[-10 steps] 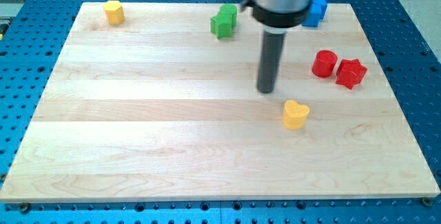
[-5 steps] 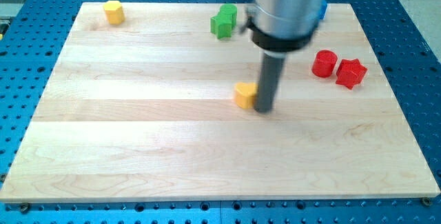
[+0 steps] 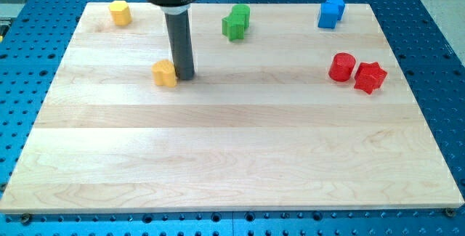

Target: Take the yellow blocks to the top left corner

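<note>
**Operator:** Report the position of the end effector.

**Technician:** The arm ends in a plain rod with nothing to open, close or grip. Its tip (image 3: 184, 75) rests on the tabletop (image 3: 218, 156), touching the right side of a yellow block (image 3: 165, 72), in the upper left part of the board.

**Operator:** Locate the task items.

**Technician:** That yellow block lies below and to the right of the top left corner. A second yellow block (image 3: 120, 12) sits close to that corner.

**Operator:** Other items?

**Technician:** A green block (image 3: 235, 22) is near the top centre, a blue block (image 3: 330, 12) near the top right. A red cylinder (image 3: 341, 67) touches a red block (image 3: 370, 77) at the right.
</note>
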Motion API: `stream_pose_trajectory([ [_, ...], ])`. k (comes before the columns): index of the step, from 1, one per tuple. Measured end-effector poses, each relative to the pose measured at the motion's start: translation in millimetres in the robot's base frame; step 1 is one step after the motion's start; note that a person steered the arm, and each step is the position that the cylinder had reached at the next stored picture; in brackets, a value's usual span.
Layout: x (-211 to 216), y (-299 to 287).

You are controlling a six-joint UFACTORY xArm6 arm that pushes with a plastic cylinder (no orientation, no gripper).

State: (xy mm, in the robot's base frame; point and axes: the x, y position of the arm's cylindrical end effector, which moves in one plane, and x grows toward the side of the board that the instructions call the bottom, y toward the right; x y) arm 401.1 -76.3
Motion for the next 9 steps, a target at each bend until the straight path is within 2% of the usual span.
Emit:
stream_pose_trajectory([
  [1,11.7,-12.0],
  [3,-21.7,-67.9],
  [4,5.9,-73.4],
  [5,-17.2,-95.4],
  [6,-68.6,-110.9],
  [7,-79.1,-117.8],
  [8,-54.8,-139.9],
  [9,-89.8,-162.1],
])
